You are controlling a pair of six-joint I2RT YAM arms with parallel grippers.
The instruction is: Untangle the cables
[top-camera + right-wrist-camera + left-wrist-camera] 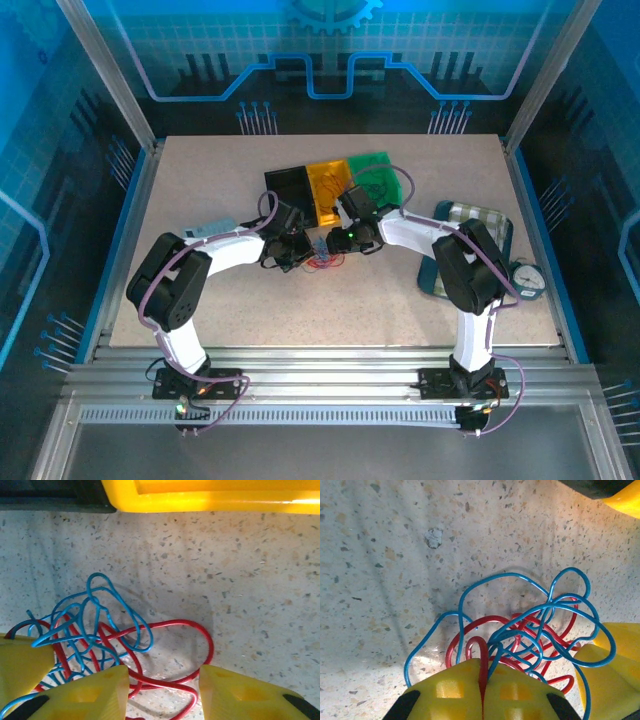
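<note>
A tangle of thin red and blue cables (322, 258) lies on the speckled table between both grippers. In the left wrist view my left gripper (482, 662) is shut on a loop of the red cable (476, 642), with a blue cable (535, 612) running out beside its tips. In the right wrist view my right gripper (165, 672) stands open over the table, astride a wide loop of the red cable (200, 630). The blue cable (95, 615) is bunched to its left. From above, the left gripper (300, 248) and right gripper (342, 240) meet at the tangle.
Black (292, 185), orange (328, 190) and green (375, 175) bins stand just behind the tangle; the orange bin's edge (215, 500) is close ahead of the right gripper. A tray with a checked cloth (478, 220) and a dial (527, 277) sit at the right.
</note>
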